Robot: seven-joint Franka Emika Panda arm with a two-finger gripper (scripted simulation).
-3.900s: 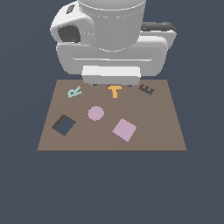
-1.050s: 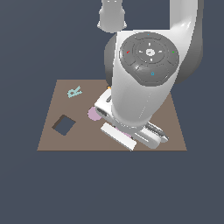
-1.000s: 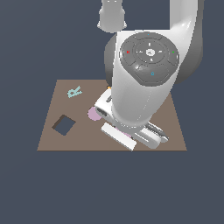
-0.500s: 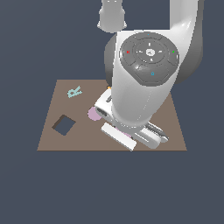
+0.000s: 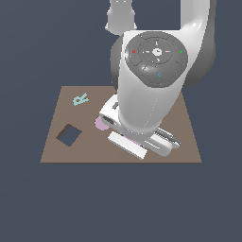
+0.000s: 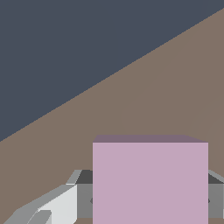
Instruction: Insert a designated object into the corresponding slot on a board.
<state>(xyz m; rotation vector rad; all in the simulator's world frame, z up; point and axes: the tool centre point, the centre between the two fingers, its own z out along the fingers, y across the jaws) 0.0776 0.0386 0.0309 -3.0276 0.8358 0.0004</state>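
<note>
The pink square tile [image 6: 150, 183] fills the lower part of the wrist view, over the brown board [image 6: 175, 87]. My gripper [image 6: 150, 199] is shut on it, with a grey finger [image 6: 84, 197] pressed flat against each side. In the exterior view the arm and hand [image 5: 137, 142] hang low over the board [image 5: 189, 144] and hide the tile and the fingertips. The dark navy square slot [image 5: 69, 135] lies open and apart, toward the exterior view's left. I cannot tell whether the tile rests on the board or is just off it.
A sliver of the round pink disc [image 5: 99, 123] shows beside the hand. The teal letter R [image 5: 80, 99] lies at the board's back, toward the exterior view's left. The arm covers the board's middle and back right.
Over the last second the arm and hand have shifted slightly. Compared with 3.9 s ago, the arm has come down over the board's middle and now covers the pink square tile and two of the letters.
</note>
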